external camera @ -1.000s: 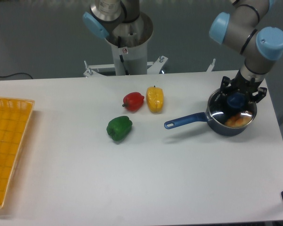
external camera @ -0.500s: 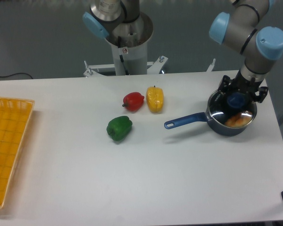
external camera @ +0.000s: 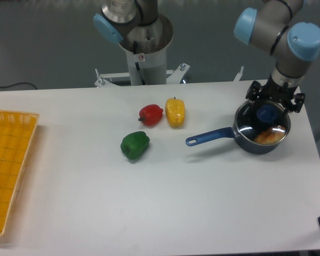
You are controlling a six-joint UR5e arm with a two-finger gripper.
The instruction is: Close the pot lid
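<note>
The hand (external camera: 273,102) has lifted slightly from where it sat a second ago and now hangs just above the dark knob, its fingers spread and holding nothing. The pot lid (external camera: 263,124) stays seated on the pot (external camera: 254,134) at the right of the tabletop (external camera: 160,202), so the lid looks closed and the arm is likely withdrawing.

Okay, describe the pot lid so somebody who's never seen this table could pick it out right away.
Start at the white table and go to its far right side, where a dark blue pot with a long handle sits under the gripper. The pot lid lies on that pot: the only see-through disc here, with a dark blue centre knob.
</note>
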